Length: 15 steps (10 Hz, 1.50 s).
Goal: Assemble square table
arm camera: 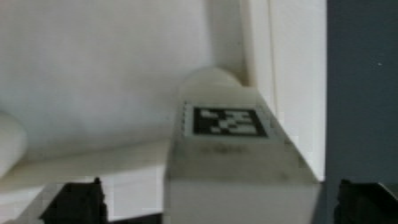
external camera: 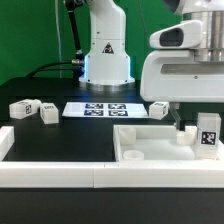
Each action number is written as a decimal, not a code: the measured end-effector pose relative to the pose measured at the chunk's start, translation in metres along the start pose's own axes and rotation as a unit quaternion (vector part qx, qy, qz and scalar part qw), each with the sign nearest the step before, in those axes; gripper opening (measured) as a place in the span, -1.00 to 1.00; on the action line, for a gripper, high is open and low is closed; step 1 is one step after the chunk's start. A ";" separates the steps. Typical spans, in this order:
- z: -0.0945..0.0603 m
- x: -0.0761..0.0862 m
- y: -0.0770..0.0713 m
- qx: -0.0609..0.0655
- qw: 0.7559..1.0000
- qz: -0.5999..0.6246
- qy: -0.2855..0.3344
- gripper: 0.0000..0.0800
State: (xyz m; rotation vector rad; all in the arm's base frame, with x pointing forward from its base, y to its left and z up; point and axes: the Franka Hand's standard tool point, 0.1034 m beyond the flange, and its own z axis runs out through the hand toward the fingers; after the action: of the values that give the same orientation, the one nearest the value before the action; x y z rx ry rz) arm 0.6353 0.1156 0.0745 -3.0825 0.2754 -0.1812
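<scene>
Right, top [external camera: 140,152] sits on the black table [external camera: 60,135] at the exterior view's right, just behind the front rail [external camera: 60,172]. One leg [external camera: 208,134] stands upright inside it against the rim, tag facing out. Claw [arm camera: 217,203] hangs over that leg, spread wide, fingers [arm camera: 75,200] either side, not pinching it. Two loose legs [external camera: 22,107] lie at the exterior view's left. Third leg [external camera: 158,108] sits just beside the marker board [external camera: 95,108].
</scene>
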 end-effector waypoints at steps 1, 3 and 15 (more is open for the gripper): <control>0.000 -0.001 0.000 0.000 1.000 0.007 -0.001 0.31; 0.000 0.000 0.001 0.000 1.000 0.017 -0.001 -0.07; -0.001 -0.007 0.007 -0.005 0.703 0.711 -0.032 -0.27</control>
State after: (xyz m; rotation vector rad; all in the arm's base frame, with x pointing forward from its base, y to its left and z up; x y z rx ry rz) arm 0.6273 0.1100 0.0741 -1.9366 2.3343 0.0184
